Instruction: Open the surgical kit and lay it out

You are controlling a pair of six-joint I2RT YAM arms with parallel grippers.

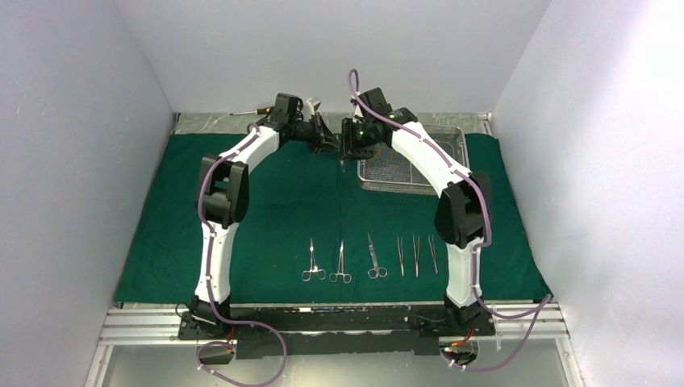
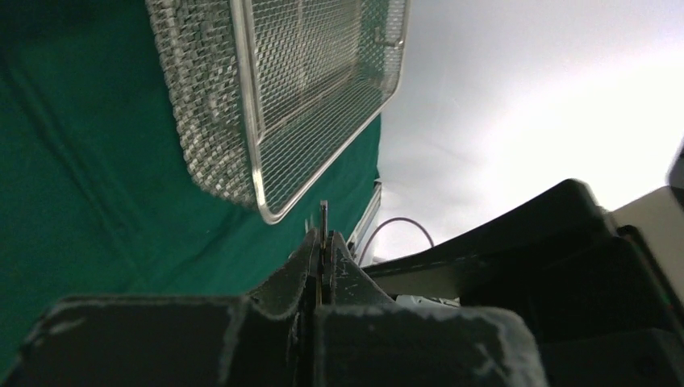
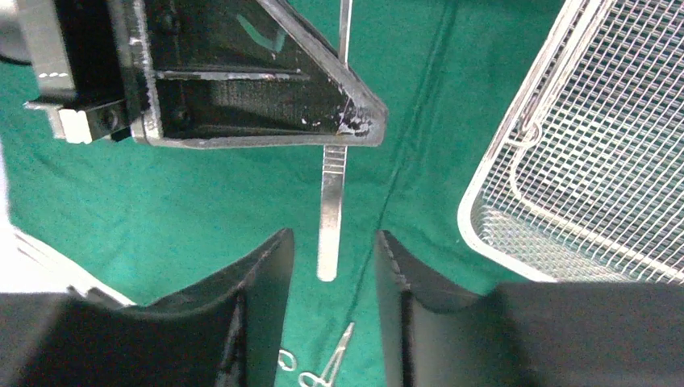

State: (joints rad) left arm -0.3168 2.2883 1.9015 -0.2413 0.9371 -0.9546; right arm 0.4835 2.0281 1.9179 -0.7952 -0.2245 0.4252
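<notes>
The dark green cloth (image 1: pixel 266 210) lies spread over the table, with the wire-mesh tray (image 1: pixel 403 165) at its back right. Three ring-handled clamps (image 1: pixel 340 264) and three tweezers (image 1: pixel 416 255) lie in a row near the front. Both grippers meet in the air left of the tray. My left gripper (image 2: pixel 324 242) is shut on a slim flat steel handle (image 3: pixel 330 210), whose tip (image 2: pixel 323 211) sticks out past the fingers. The handle's free end hangs between the fingers of my right gripper (image 3: pixel 332 242), which stands open and clear of it on both sides.
A yellow-and-black screwdriver (image 1: pixel 250 109) lies behind the cloth at the back left. The tray's corner (image 3: pixel 500 185) is close to the right of my right gripper. White walls close in the table on three sides.
</notes>
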